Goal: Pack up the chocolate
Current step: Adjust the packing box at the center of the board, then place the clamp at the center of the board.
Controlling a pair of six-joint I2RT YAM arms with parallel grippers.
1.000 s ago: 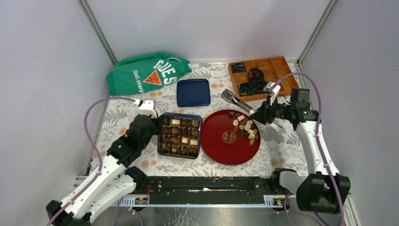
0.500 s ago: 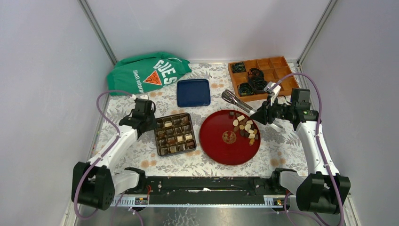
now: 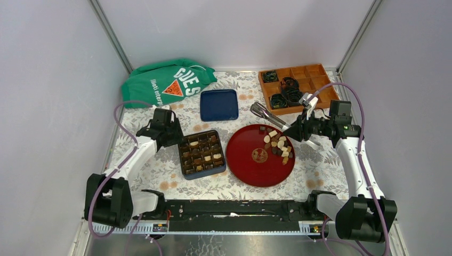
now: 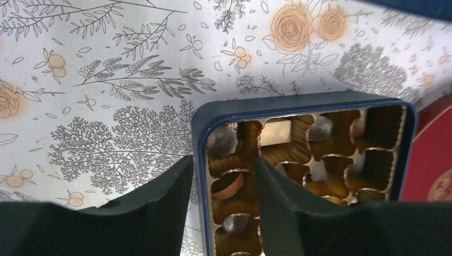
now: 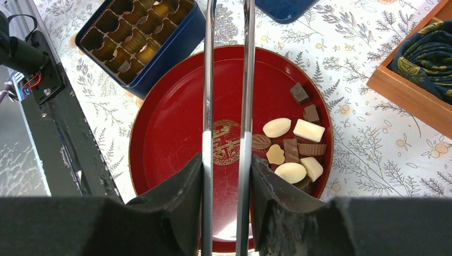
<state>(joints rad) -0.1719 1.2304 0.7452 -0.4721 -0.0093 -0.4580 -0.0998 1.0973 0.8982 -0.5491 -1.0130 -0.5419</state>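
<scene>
We see a table (image 3: 320, 165) with a flowery cloth on it. At the back left lies a green bag (image 3: 168, 80). In the middle is a round red plate (image 3: 256, 173). At the back right is an orange wooden tray (image 3: 314, 72), and some of its parts hold dark rolled-up cloths (image 3: 290, 84). Just beside the plate, on its left, sits a blue box (image 3: 204, 175). A flat blue lid (image 3: 219, 104) lies apart behind it.

The right gripper (image 5: 226, 165) pinches shiny metal tongs (image 3: 269, 114). Their 2 arms reach out over the plate with a gap between them. The left gripper (image 4: 223, 165) is spread near a corner of the box, with 1 finger outside the wall and 1 inside, not squeezing it.

The chocolate (image 5: 293, 146) lies in a little pile on the back right part of the plate, in dark brown, mid brown and cream-white bits. More pieces (image 3: 201, 153) sit in cups in the box.
</scene>
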